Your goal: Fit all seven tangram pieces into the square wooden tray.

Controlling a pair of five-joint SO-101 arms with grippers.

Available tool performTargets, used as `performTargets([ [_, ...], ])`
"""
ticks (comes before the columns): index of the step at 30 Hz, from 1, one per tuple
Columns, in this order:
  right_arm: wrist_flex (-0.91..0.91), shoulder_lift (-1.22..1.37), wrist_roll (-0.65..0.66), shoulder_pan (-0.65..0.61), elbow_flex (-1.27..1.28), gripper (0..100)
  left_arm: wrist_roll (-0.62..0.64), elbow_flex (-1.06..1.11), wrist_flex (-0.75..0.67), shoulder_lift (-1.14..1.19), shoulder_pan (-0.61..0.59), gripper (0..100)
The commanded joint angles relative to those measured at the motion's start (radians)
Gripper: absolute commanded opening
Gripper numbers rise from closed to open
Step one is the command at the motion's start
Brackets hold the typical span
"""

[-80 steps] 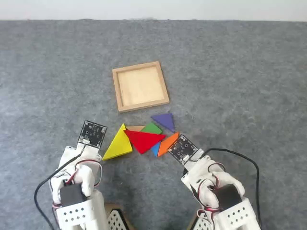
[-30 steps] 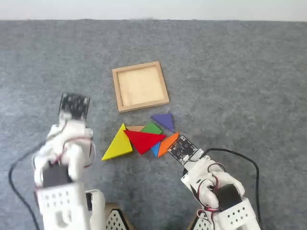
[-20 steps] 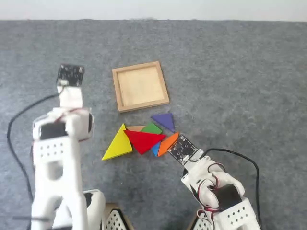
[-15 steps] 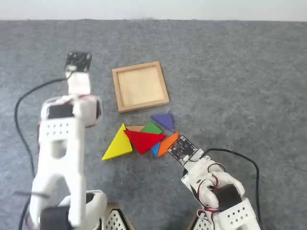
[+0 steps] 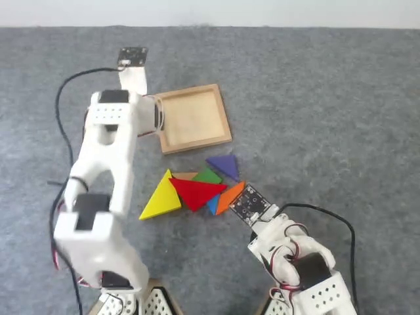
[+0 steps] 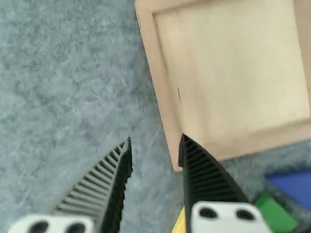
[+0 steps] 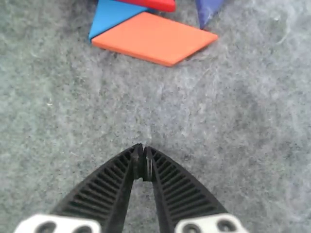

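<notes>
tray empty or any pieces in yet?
Empty. The tray shows bare wood inside; the pieces lie clustered on the mat outside it.

Nothing legible is showing anywhere — the wooden tray (image 5: 197, 144) and the tangram pieces (image 5: 195, 190) are presenting plain, unprinted faces. The dark circuit board (image 5: 133, 56) at about eleven o'clock of the tray, and the other board (image 5: 249, 202) at about five o'clock, are carrying specks too small to read.
</notes>
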Motion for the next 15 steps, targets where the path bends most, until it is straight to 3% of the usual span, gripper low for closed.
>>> performTargets([
  [1, 0.002, -0.019, -0.009, -0.008, 0.017, 0.8, 0.063, -0.194, 0.048, 0.115, 0.011, 16],
  [8, 0.002, -0.019, -0.009, -0.008, 0.017, 0.8, 0.158, -0.410, 0.127, 0.358, 0.044, 16],
  [15, 0.002, -0.019, -0.009, -0.008, 0.017, 0.8, 0.160, -0.542, 0.224, 0.445, 0.043, 14],
])
